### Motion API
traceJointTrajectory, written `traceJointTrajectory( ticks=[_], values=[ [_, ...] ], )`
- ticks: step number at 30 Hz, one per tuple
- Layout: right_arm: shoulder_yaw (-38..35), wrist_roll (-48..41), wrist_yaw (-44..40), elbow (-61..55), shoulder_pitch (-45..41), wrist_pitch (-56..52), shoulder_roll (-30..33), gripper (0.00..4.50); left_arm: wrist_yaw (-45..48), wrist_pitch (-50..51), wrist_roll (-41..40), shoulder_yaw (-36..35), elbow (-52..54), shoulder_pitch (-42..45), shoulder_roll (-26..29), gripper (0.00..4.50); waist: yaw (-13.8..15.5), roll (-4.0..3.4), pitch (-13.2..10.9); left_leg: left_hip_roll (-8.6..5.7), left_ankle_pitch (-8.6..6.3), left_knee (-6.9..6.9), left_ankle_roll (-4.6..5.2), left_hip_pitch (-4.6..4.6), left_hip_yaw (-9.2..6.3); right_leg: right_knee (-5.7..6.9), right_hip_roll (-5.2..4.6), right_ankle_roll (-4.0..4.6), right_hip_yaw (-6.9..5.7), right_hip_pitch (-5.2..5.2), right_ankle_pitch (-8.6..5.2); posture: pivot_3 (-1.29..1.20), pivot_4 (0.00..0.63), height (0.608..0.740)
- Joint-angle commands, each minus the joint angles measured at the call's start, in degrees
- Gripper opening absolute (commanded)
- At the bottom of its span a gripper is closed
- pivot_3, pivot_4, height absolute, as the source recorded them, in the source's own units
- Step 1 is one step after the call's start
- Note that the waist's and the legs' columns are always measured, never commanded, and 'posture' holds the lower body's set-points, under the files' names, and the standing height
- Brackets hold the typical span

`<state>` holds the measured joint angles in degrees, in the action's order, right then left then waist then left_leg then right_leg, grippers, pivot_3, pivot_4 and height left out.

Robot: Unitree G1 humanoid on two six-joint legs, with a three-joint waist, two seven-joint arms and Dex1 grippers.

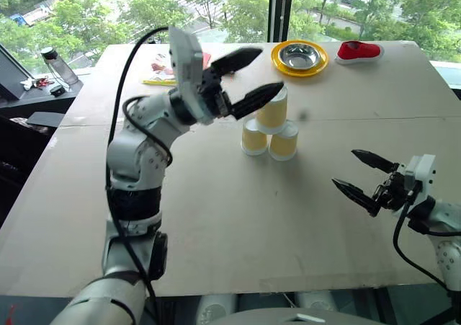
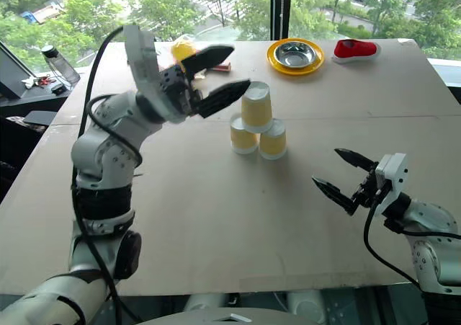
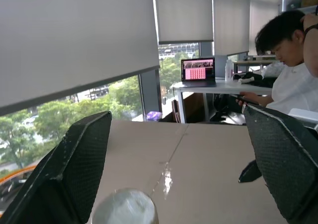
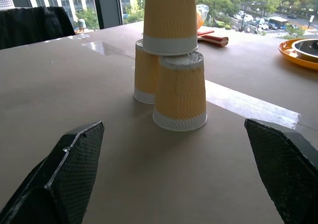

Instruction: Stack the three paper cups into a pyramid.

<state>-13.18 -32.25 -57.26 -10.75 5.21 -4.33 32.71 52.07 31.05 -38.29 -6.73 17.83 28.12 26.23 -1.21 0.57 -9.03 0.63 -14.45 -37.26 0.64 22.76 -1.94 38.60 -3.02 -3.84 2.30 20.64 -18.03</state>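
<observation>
We see the table (image 1: 216, 217) holding the finished pyramid (image 1: 270, 130) mid-table, near the plate (image 1: 300, 57): top cup (image 1: 272, 112) on two base cups, left gripper (image 1: 247, 76) released just beside it, right gripper (image 1: 364, 174) spread empty, nothing left.

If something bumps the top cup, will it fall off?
Probably yes. The top cup sits upside down, balanced across the two lower cups, so a nudge could tip it. It looks like thin paper, likely very light and easy to knock. Being round, it might roll across the table.
</observation>
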Motion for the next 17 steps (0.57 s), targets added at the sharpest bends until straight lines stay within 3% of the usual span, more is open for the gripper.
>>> traceJointTrajectory(
  ticks=[1,5,9,17],
  values=[
    [-0.38,1.16,-3.33,2.89,0.83,4.76,-0.11,4.5,-3.0,2.72,-1.09,-4.63,8.63,-10.29,4.39,4.37,0.15,0.0,0.01,0.0,0.0,-0.06,0.01,-0.01,0.0,0.02,0.0,0.0,0.01,-0.02,0.0,0.0,0.15,0.74],
    [-0.91,1.6,-6.35,9.13,1.75,8.37,-0.48,4.5,-6.85,0.63,5.64,-6.38,12.58,-27.75,7.85,4.37,0.33,-0.02,0.03,-0.01,-0.02,-0.05,0.02,-0.15,0.08,0.02,-0.06,0.01,0.1,-0.1,0.0,0.0,0.15,0.74],
    [-1.12,3.73,-8.89,17.65,0.59,13.16,-0.11,4.5,-10.57,-4.63,11.59,-5.19,12.87,-39.8,6.08,4.37,0.67,0.01,0.02,-0.03,-0.02,-0.04,0.03,-0.15,0.05,-0.09,-0.14,0.03,0.05,-0.21,0.0,0.0,0.15,0.74],
    [-0.41,5.17,-10.4,23.13,-2.78,16.0,0.27,4.5,-12.82,-14.29,19.01,-1.76,8.72,-46.9,3.14,4.37,0.58,-0.03,0.04,-0.06,-0.03,-0.02,0.02,-0.27,0.0,-0.1,-0.21,0.07,0.07,-0.35,0.0,0.0,0.15,0.74]
  ],
)
